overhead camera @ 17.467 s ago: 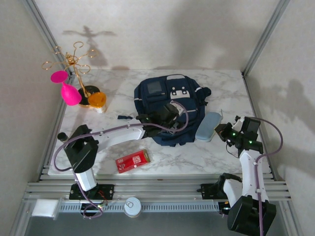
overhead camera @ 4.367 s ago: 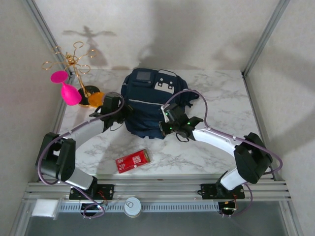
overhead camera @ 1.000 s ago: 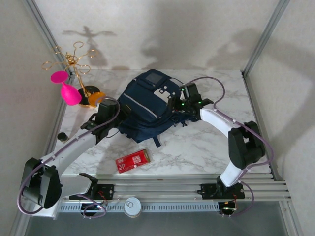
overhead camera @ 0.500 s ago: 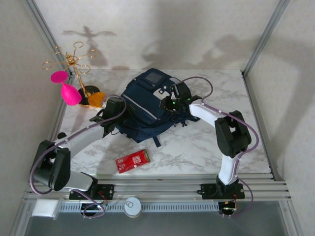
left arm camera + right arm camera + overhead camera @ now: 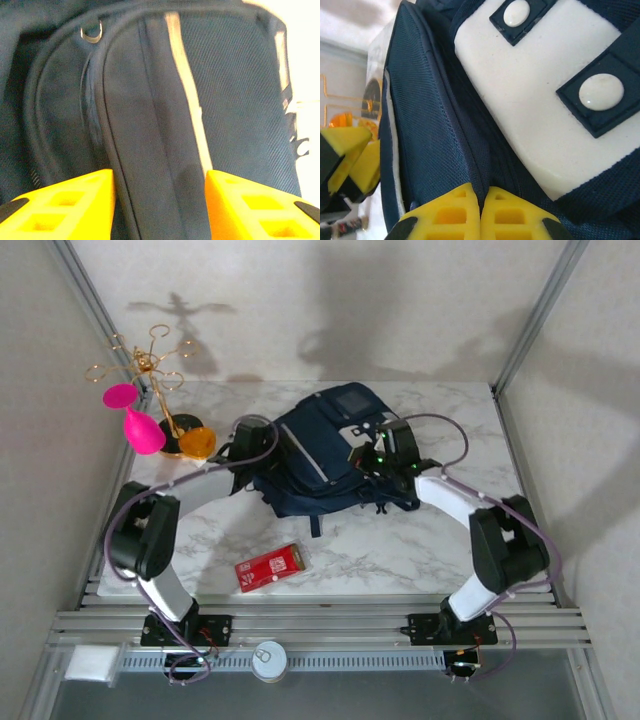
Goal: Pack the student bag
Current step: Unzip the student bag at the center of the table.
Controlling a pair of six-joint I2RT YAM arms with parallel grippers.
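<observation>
The bag (image 5: pixel 318 468) lies on the marble tabletop (image 5: pixel 400 540), between the two pincers. What it holds cannot be seen.

The left pincer (image 5: pixel 160 205) is at the bag's left flank. Its jaws stand apart with a rounded ridge of navy fabric between them; whether they press it cannot be told. A pale stripe (image 5: pixel 187 95) runs straight ahead from this pincer, and a small metal ring (image 5: pixel 91 32) sits further ahead, to its left.

The right pincer (image 5: pixel 480 210) is closed, fingers together, tips against the navy fabric on the bag's other side. Just ahead and to its right is a white patch (image 5: pixel 520 95) with two pale snaps (image 5: pixel 599 92) on navy tabs.

An orange object (image 5: pixel 197 443) stands near the left pincer, away from the bag. Beyond it is a gold wire stand (image 5: pixel 150 365) with a pink object (image 5: pixel 140 428). A red box (image 5: pixel 270 567) lies behind the left pincer, toward the arm bases, well apart from it. Pale walls (image 5: pixel 400 300) and metal posts (image 5: pixel 535 315) enclose the tabletop.
</observation>
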